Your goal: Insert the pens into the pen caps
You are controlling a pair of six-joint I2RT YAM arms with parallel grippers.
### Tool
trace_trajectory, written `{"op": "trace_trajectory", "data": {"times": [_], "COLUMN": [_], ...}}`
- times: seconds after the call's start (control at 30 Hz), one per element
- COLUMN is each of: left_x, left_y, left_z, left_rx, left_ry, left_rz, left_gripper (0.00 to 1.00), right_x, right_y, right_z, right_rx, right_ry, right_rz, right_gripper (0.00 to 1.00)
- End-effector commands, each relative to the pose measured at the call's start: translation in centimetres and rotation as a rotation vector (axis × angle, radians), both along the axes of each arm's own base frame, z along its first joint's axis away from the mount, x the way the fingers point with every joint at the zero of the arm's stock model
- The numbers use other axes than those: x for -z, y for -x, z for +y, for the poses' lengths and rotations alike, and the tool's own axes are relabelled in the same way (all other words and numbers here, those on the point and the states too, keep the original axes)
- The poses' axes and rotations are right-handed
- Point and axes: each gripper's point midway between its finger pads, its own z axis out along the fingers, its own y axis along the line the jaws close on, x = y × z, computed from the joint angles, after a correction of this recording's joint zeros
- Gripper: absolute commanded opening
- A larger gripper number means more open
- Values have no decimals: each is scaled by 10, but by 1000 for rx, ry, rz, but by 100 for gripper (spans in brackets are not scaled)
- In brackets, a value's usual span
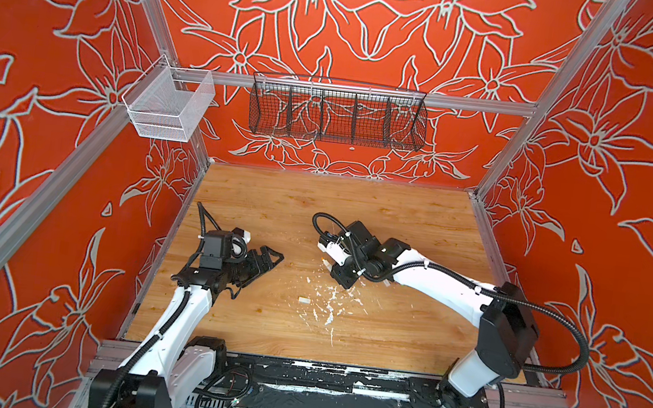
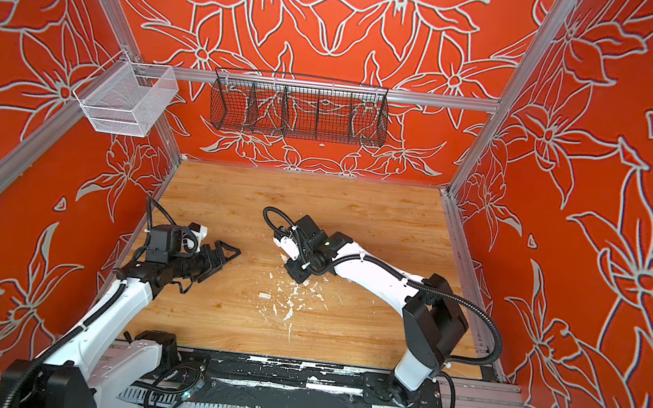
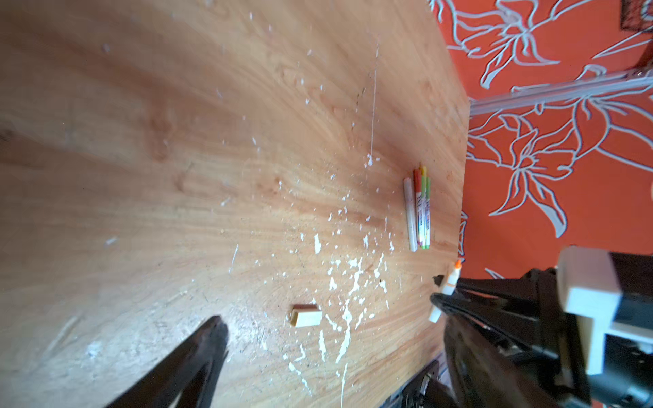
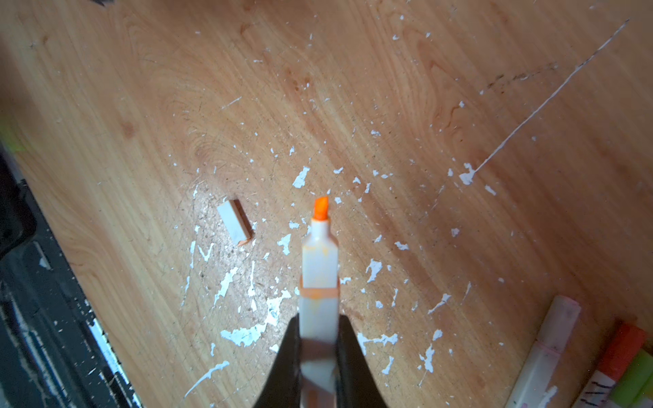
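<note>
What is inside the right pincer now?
An uncapped pen with an orange tip, clamped in the right pincer. The fingers cover the barrel's rear part, so that end cannot be seen.

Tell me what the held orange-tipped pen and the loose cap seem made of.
Pen: likely plastic, with a smooth matte white barrel and moulded edges; its orange tip looks like felt. Cap: probably the same plastic, pale and matte, with squared sides.

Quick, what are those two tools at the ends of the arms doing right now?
Left tool: open, holding nothing.
Right tool: closed on an uncapped orange-tipped pen.
</note>
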Motion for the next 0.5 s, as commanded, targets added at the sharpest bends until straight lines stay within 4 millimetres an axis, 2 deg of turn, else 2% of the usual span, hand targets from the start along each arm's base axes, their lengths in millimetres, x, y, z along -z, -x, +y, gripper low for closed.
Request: {"op": "trace_trajectory", "data": {"times": [0.0,0.17,0.47], "left_x": [11,32,42], "left_y": [4,9,2], "left_z": [-15,-45,-97], "left_rx": [26,146,361], "left_ry": [12,37,69], "left_rz": [6,55,73], "left_gripper": [94,94,93], "right_x": [20,34,46], "right_y": [24,31,46], "right_z": [-2,-8,-23], "right_rx": [-40,0,68], "right_ry": [26,34,43], "right_rz": [136,178,234], "right_gripper": [0,0,0]}}
